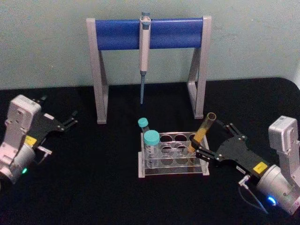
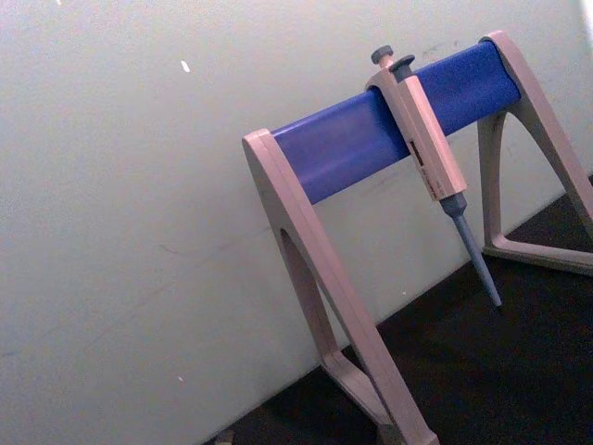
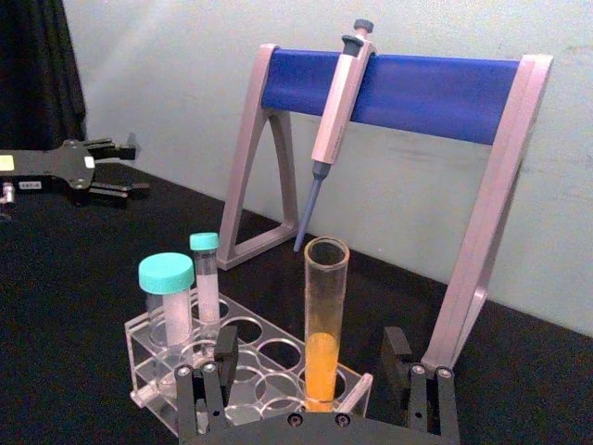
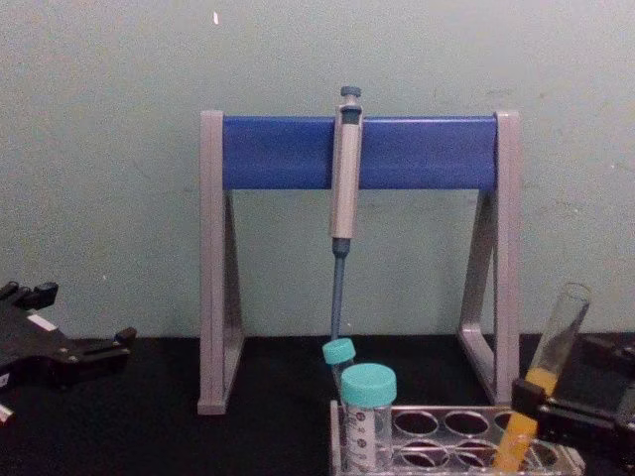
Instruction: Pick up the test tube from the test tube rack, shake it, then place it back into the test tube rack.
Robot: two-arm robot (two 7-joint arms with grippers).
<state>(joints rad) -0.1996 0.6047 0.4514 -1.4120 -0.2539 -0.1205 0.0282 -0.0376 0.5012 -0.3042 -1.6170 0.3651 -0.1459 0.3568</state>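
Observation:
The test tube (image 1: pixel 203 131) is a slim clear tube with orange-yellow liquid low down. It stands tilted in a hole at the right end of the clear test tube rack (image 1: pixel 171 174). My right gripper (image 1: pixel 213 140) is open at the rack's right end. In the right wrist view the test tube (image 3: pixel 325 315) rises between the spread fingers (image 3: pixel 398 345), with gaps on both sides, above the rack (image 3: pixel 148 371). The chest view shows the tube (image 4: pixel 552 357) leaning right over the rack (image 4: pixel 446 438). My left gripper (image 1: pixel 70 123) is parked open at the far left of the table.
Two teal-capped tubes (image 1: pixel 151 138) stand at the rack's left end. Behind the rack is a tall grey-and-blue stand (image 1: pixel 112 33) with a pipette (image 1: pixel 145 51) hanging from its bar. The black tabletop (image 1: pixel 93 178) runs to a pale wall at the back.

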